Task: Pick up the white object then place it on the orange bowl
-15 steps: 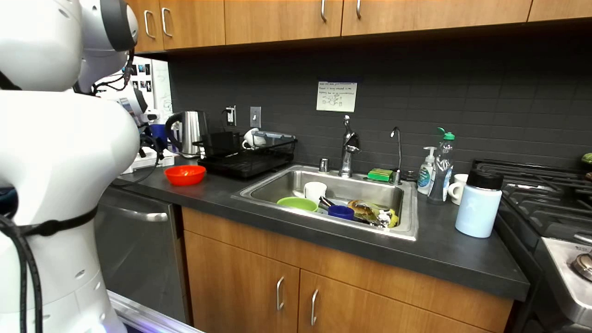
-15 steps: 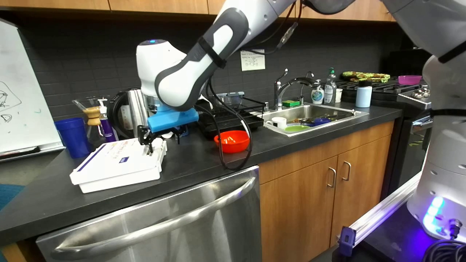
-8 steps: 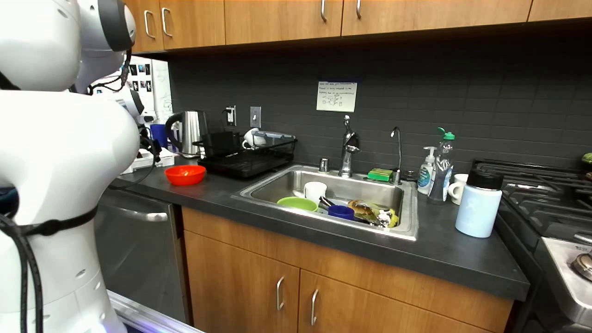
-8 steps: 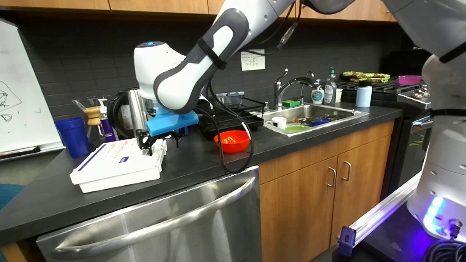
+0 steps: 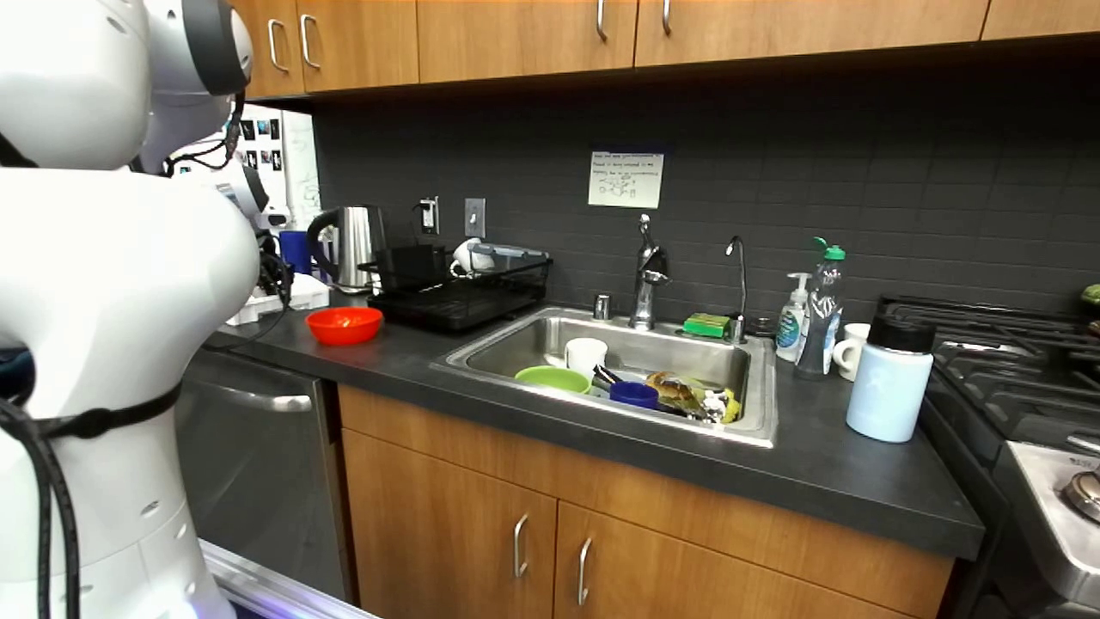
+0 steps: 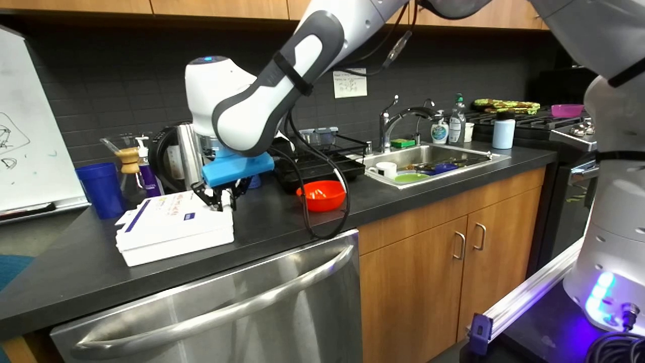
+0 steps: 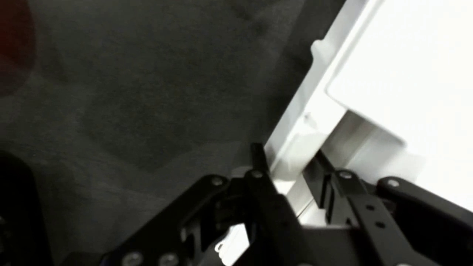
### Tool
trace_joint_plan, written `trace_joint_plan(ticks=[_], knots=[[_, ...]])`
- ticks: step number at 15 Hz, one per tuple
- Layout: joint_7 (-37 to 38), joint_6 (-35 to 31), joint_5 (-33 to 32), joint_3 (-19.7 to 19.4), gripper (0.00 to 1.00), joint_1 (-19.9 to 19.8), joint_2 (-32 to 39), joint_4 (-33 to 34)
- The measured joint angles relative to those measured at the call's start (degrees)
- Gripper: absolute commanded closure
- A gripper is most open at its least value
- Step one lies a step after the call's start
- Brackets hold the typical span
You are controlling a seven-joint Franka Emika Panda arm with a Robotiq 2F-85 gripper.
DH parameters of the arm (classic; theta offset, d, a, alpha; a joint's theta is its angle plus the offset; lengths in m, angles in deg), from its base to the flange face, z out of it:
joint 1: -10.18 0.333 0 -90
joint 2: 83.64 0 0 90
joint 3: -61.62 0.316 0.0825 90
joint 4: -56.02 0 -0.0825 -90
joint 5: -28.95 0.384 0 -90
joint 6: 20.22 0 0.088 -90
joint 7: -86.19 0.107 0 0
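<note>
The white object is a flat white box (image 6: 166,224) on the dark counter, with print on its top. My gripper (image 6: 226,202) is at its right end. In the wrist view the gripper (image 7: 286,166) has one finger on each side of the pale rim of the white box (image 7: 406,74), and its jaws are still closing on that rim. The orange bowl (image 6: 322,196) stands on the counter to the right in that exterior view. The orange bowl (image 5: 344,327) shows whole in an exterior view, where the arm partly hides the box.
A steel kettle (image 6: 187,156), a purple pump bottle (image 6: 150,176) and a blue cup (image 6: 103,191) stand behind the box. A black dish rack (image 6: 322,169) is behind the bowl. The arm's cable (image 6: 308,222) loops in front of the bowl. A sink (image 5: 481,357) lies beyond.
The gripper came down slightly, then its fingers began to draw together on the box's rim. The box has slid and turned a little to the right, toward the bowl; the bowl has not moved.
</note>
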Motion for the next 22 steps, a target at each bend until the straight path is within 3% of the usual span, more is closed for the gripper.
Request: trace_joint_plan(ticks=[22], knots=[[-0.6, 1.2, 2.9, 0.3, 0.95, -3.4, -1.3, 0.0]])
